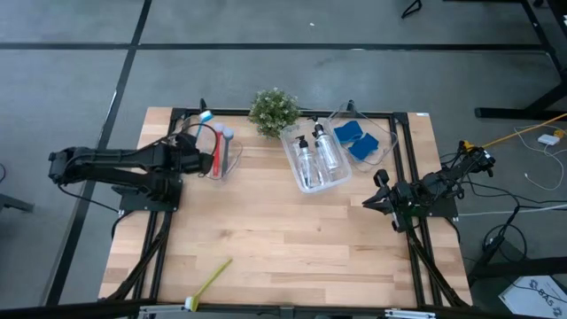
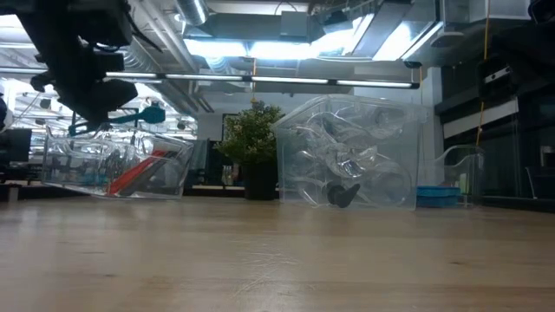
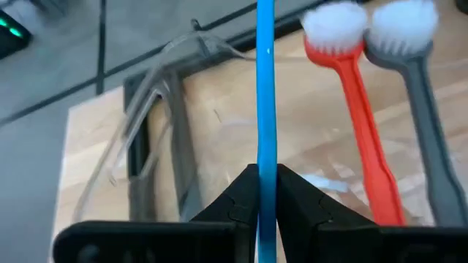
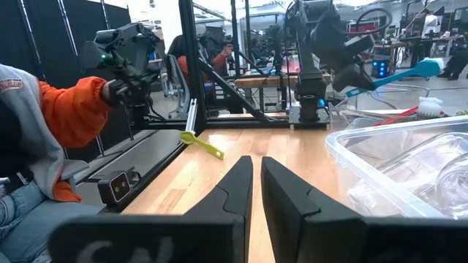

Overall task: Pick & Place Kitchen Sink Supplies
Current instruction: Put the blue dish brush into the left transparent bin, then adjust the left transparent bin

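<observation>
My left gripper (image 1: 193, 143) is shut on a blue dish brush (image 3: 265, 88), over the left clear bin (image 1: 232, 164). The brush's head (image 1: 205, 116) points toward the far edge and shows teal in the low view (image 2: 154, 113). A red brush (image 3: 358, 139) and a grey brush (image 3: 424, 124) lie in that bin with their white heads up against its far wall. A yellow-green brush (image 1: 209, 283) lies on the table near the near edge. Two pump bottles (image 1: 315, 152) lie in the middle bin, and blue sponges (image 1: 354, 137) in the right one. My right gripper (image 4: 257, 183) waits shut at the right edge. My left gripper pinches the blue brush's thin handle (image 3: 265, 172) between its two fingers (image 3: 238, 193), well back from the head. The fingers come from the table's left and slant downward, crossing the handle. The brush is lifted clear above the bin, and its head sticks out past the fingertips.
A small green potted plant (image 1: 275, 108) stands at the far edge between the bins. The black frame rails (image 1: 403, 159) run along the table's sides. Bare wood (image 1: 292, 239) spreads across the middle and near part. A person in an orange sleeve (image 4: 69, 109) sits by the table's near side.
</observation>
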Motion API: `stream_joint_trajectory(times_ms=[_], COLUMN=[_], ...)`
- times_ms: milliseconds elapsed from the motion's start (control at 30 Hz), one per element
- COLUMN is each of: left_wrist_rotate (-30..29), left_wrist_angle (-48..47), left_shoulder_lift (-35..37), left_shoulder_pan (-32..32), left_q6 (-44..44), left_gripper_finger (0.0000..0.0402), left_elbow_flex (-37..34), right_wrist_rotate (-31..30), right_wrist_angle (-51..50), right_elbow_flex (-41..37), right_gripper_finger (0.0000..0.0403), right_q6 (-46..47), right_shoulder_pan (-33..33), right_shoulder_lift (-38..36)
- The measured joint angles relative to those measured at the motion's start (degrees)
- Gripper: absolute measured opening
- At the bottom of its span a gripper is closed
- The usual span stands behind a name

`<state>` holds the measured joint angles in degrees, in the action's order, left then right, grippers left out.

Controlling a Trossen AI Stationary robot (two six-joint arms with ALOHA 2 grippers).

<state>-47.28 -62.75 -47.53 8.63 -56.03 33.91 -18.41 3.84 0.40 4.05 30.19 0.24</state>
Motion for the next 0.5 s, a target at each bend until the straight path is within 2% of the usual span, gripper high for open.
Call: stream_joint_trajectory(times_ms=[233, 500], left_wrist_rotate=[-0.5, 4.2], left_wrist_angle=[1.4, 3.9], left_shoulder_lift=[-0.2, -0.2], left_shoulder_pan=[5.8, 10.5], left_q6=[3.7, 8.3], left_gripper_finger=[0.0044, 0.0047], left_elbow_flex=[0.0, 0.0], right_wrist_rotate=[0.0, 0.0], right_wrist_angle=[0.0, 0.0], right_elbow_flex=[0.0, 0.0], right_gripper_finger=[0.0032, 0.0032], right_q6=[0.0, 0.0], right_shoulder_pan=[0.0, 0.0], right_shoulder_lift=[0.0, 0.0])
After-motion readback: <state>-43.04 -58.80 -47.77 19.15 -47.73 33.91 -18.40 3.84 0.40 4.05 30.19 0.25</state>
